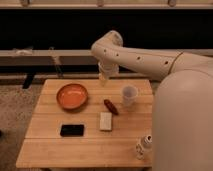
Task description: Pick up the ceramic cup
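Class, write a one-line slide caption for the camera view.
Robot gripper hovers above the far edge of the wooden table, left of the white ceramic cup.

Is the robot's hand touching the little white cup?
Apart. The camera view shows the hand over the back of the table, with bare wood between it and the ceramic cup.

hand (104, 80) over table (90, 142) rear, red item (111, 106) beside cup (129, 95)
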Tool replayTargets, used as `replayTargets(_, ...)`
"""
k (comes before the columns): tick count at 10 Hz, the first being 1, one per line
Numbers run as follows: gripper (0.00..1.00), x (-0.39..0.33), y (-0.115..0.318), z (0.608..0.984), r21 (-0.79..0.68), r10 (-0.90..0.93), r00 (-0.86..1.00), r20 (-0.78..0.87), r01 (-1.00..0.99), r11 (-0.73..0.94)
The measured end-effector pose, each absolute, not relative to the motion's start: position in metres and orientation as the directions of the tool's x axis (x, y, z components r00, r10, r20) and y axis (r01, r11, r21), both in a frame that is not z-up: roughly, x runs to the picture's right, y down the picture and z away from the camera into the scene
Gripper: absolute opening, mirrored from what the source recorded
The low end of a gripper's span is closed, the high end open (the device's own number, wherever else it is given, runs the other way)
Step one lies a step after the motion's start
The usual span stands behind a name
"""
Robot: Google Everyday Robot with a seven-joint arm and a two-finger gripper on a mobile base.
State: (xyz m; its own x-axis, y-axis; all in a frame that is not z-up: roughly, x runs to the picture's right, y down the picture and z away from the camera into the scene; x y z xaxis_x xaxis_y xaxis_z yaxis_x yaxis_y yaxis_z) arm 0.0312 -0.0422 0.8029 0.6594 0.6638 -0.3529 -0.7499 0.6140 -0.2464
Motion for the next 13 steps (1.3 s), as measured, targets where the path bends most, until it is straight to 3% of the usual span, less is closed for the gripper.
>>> replayTargets(4,0.69,0.063,0.007,0.849,-0.247,0.658,0.577,-0.484,-0.811,0.531)
replayTargets(10,0.69,0.108,0.033,0.862,-0.222,0.646,0.476,-0.597,-0.872,0.436)
replayTargets(12,0.63,0.108,0.044,0.877,-0.247,0.637,0.461,-0.618,-0.883,0.4)
replayTargets(13,0.54,0.111,0.05,0.883,-0.253,0.633,0.453,-0.628,-0.888,0.385)
